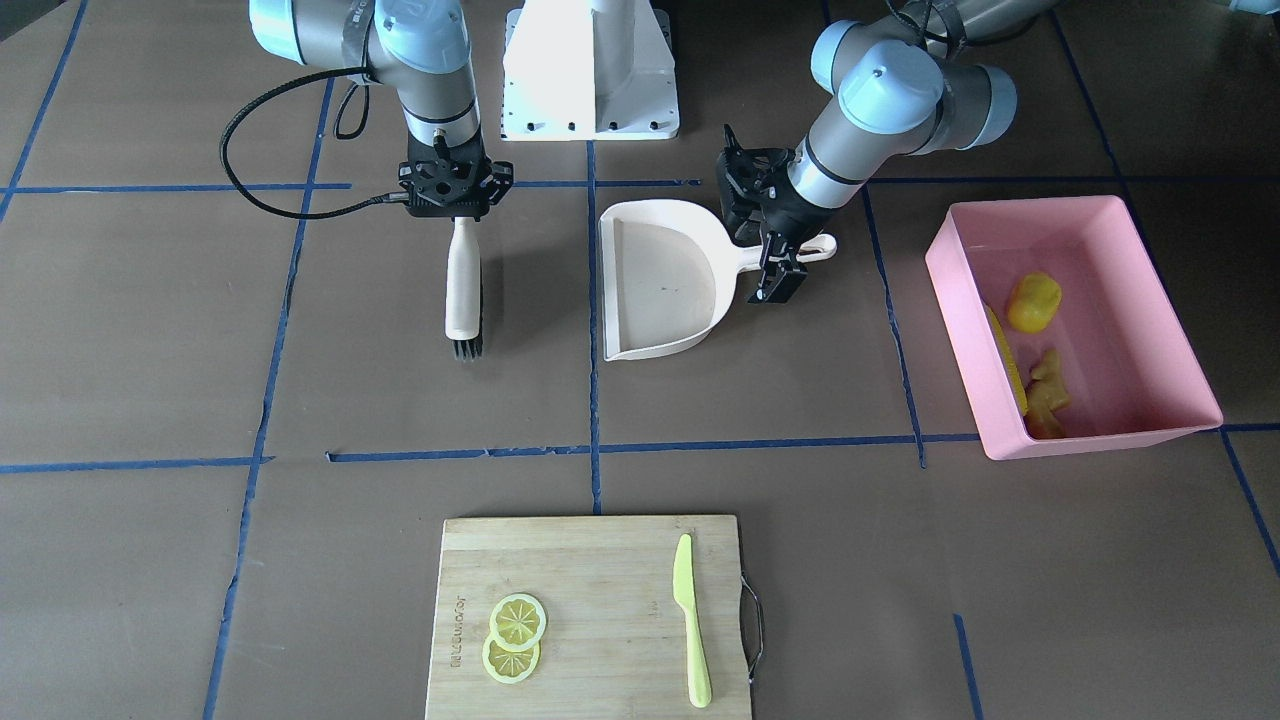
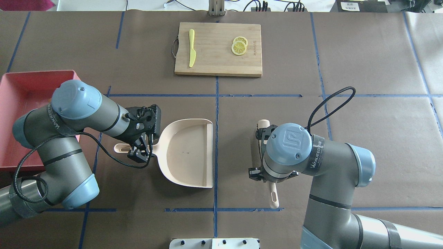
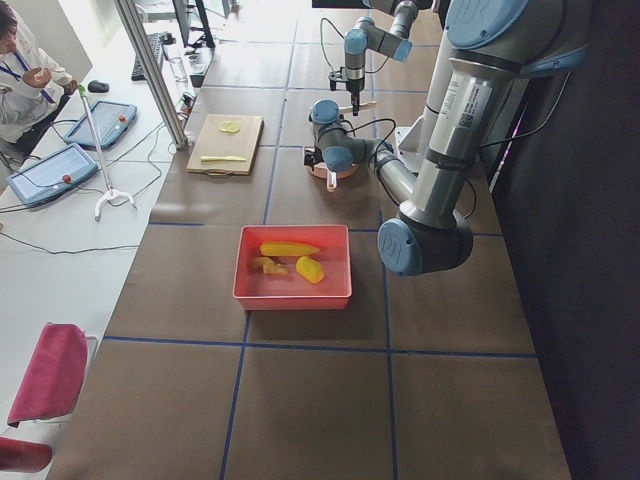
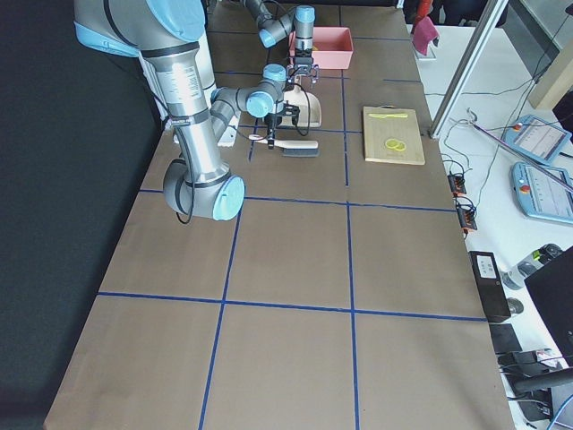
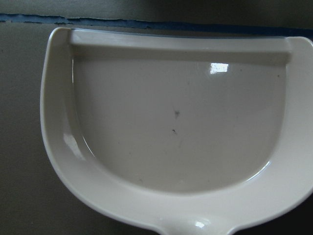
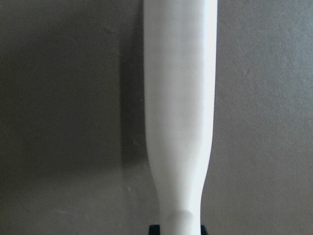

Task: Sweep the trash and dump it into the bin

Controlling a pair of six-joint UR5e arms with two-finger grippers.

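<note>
The pink bin [image 1: 1040, 205] stands at the table end on my left. It holds the trash: the yellow corn cob [image 1: 1005, 358], the yellow lemon-like lump [image 1: 1033, 302] and the tan-orange ginger root [image 1: 1048, 395]. They also show in the exterior left view [image 3: 290, 248]. The cream dustpan [image 1: 665, 280] lies flat and empty on the table. My left gripper [image 1: 778, 272] is open above its handle [image 2: 119, 148]. My right gripper [image 1: 457, 215] points straight down and is shut on the handle of the cream brush [image 1: 462, 280], which lies on the table.
A wooden cutting board [image 1: 600, 600] lies at the far side, with two lemon slices [image 1: 515, 635] and a lime-green knife [image 1: 690, 620] on it. The robot's white base [image 1: 590, 70] stands between the arms. Blue tape lines cross the brown table.
</note>
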